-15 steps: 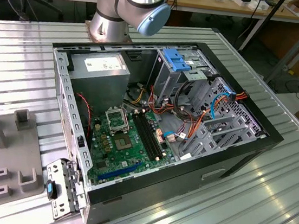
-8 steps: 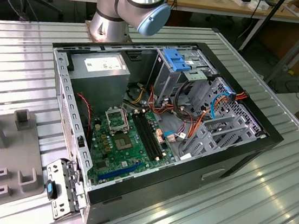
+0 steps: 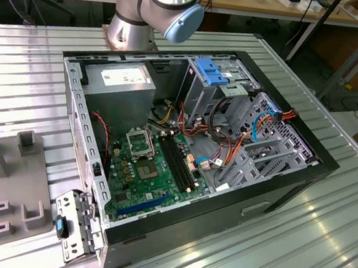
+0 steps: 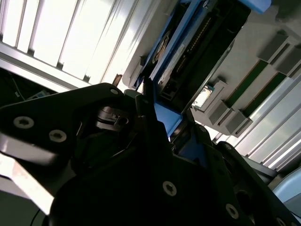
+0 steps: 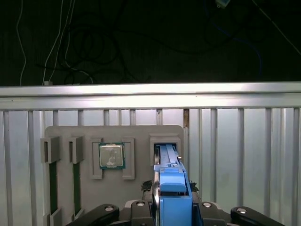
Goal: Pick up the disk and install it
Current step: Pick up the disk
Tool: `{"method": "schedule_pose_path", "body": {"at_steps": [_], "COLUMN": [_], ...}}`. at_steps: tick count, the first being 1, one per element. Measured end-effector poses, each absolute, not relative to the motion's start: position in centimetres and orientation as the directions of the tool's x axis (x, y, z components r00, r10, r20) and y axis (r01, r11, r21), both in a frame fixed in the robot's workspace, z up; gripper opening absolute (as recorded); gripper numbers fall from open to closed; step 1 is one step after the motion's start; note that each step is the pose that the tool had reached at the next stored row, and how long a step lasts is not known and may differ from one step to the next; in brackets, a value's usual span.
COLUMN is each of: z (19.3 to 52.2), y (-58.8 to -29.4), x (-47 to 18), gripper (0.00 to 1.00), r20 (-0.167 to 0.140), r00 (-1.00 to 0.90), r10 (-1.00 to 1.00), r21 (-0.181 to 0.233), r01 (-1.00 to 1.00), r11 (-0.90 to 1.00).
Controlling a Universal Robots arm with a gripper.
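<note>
The gripper (image 5: 172, 202) clenches its fingers on both sides of the disk (image 5: 168, 162), which stands on edge in the end slot of the grey tray (image 5: 70, 134). I judge only the grasp is done: the disk is not yet lifted out, nor installed in the open computer case (image 3: 322, 166).

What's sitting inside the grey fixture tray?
In the first wrist view, the grey fixture tray holds two green memory sticks, a processor chip and the disk, standing on edge in its slot. The disk hides the slot's bottom.
</note>
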State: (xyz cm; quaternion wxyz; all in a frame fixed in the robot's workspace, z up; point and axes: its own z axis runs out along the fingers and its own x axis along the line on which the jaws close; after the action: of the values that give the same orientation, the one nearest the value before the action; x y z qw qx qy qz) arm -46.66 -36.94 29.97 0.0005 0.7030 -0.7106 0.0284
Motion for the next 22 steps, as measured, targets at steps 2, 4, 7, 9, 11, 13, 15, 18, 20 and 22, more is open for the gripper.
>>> {"method": "schedule_pose_path", "body": {"at_steps": [2, 4, 7, 9, 11, 13, 15, 18, 20, 22], "z": [30.2, 30.4, 30.9, 31.5, 32.1, 32.6, 33.0, 33.7, 34.5, 34.9], "y": [-36.9, -36.9, -36.9, -36.9, -36.9, -36.9, -36.9, -36.9, -36.9, -36.9], "x": [-46.7, -46.7, -46.7, -46.7, -46.7, -46.7, -46.7, -46.7, -46.7, -46.7], "gripper": [0.37, 0.37, 0.37, 0.37, 0.37, 0.37, 0.37, 0.37, 0.37, 0.37], "r20": [0.041, 0.041, 0.041, 0.041, 0.041, 0.041, 0.041, 0.041, 0.041, 0.041], "r00": [-0.012, -0.011, -0.012, -0.012, -0.012, -0.012, -0.012, -0.012, -0.012, -0.012], "r10": [-0.999, -0.999, -0.999, -0.999, -0.999, -0.999, -0.999, -0.999, -0.999, -0.999], "r21": [-0.040, -0.041, -0.042, -0.043, -0.045, -0.046, -0.047, -0.048, -0.050, -0.050], "r01": [-0.999, -0.999, -0.999, -0.999, -0.999, -0.999, -0.999, -0.999, -0.999, -0.999], "r11": [0.010, 0.010, 0.010, 0.010, 0.010, 0.010, 0.010, 0.010, 0.010, 0.010]}}
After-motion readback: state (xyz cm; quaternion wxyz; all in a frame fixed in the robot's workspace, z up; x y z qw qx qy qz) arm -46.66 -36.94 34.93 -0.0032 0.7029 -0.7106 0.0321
